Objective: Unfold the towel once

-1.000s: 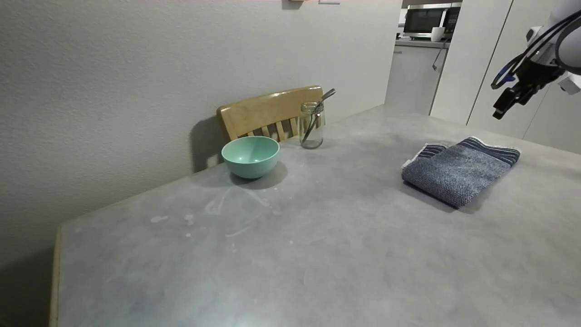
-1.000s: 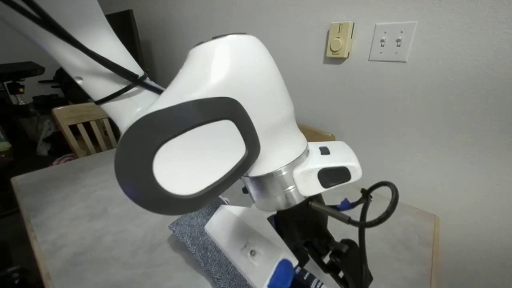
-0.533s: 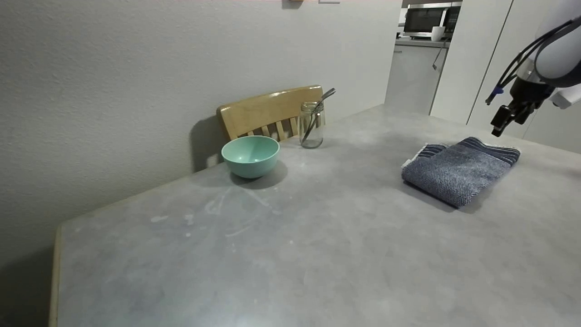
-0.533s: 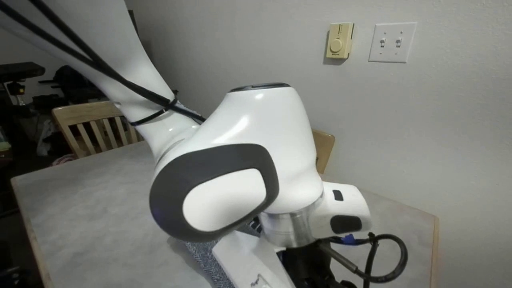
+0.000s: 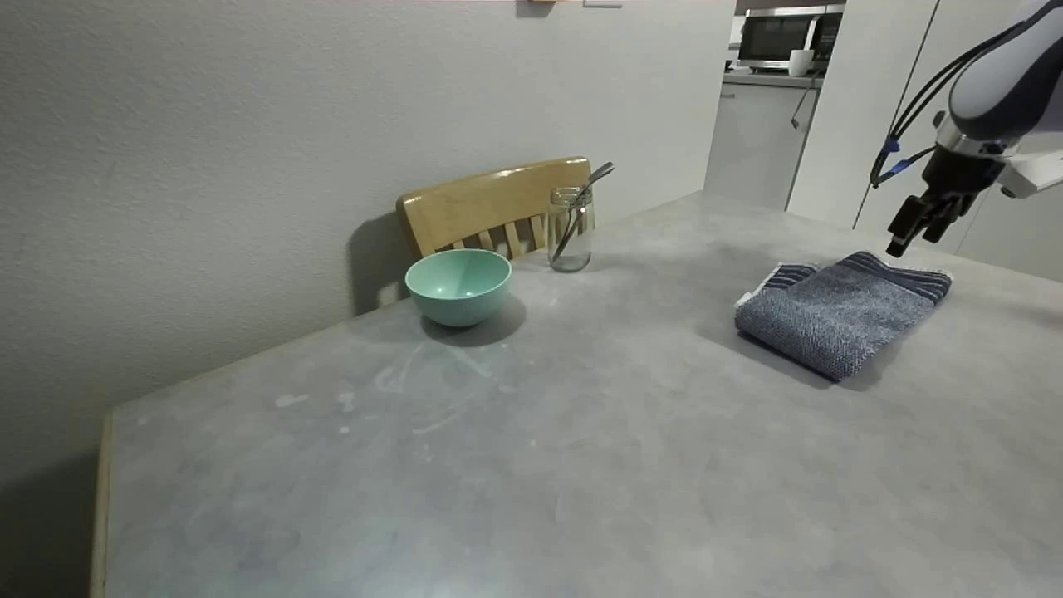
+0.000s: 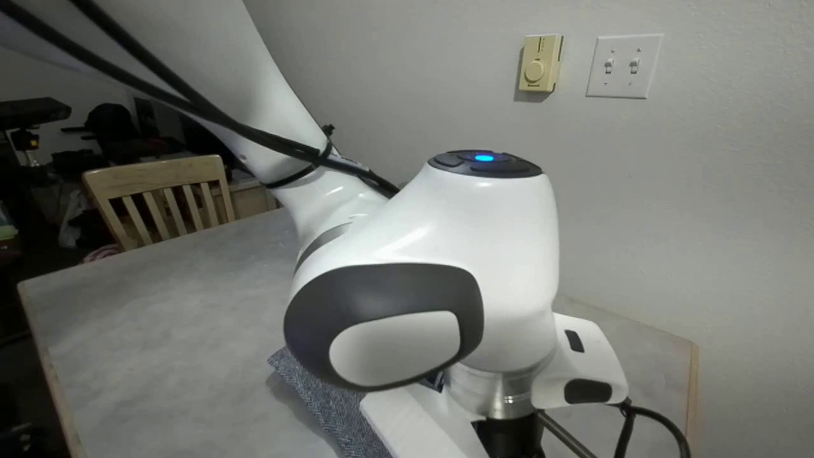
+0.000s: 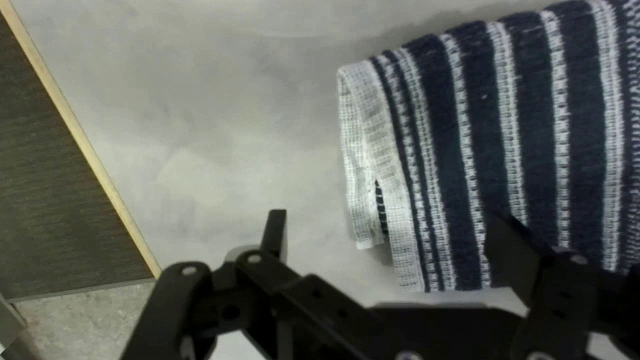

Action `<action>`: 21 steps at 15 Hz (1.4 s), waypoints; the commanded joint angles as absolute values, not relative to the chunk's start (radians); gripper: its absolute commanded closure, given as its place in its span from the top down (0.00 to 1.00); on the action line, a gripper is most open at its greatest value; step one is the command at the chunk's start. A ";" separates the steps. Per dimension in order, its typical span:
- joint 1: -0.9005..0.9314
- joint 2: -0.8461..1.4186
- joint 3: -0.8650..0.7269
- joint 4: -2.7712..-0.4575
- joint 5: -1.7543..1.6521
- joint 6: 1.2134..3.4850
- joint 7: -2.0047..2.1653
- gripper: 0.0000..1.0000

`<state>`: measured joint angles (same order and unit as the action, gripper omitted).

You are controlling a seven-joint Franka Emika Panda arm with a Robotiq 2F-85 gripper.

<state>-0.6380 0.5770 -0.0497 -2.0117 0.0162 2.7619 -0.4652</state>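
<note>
Grey-blue towel (image 5: 843, 311) lies folded on the counter (image 5: 531, 465), striped end (image 7: 480, 150) toward the wood-trimmed edge (image 7: 84, 145). Your hand (image 7: 387, 222) hangs above it, jaws apart, holding nothing. Closing on both stacked hems (image 7: 394, 205) would likely drag the whole towel; stopping short would miss.

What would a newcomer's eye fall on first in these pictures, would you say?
Probably the white robot arm, which fills the middle of an exterior view. Next comes the folded blue-grey towel on the grey table, with the open gripper near its striped end. The teal bowl also stands out, by the table's edge near the glass jar.
</note>
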 commanded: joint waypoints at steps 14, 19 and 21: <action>-0.701 0.625 -0.019 -1.933 0.047 2.700 -0.531 1.00; -0.671 0.649 -0.028 -1.920 0.030 2.683 -0.519 1.00; -0.659 0.665 -0.030 -1.912 0.028 2.676 -0.515 1.00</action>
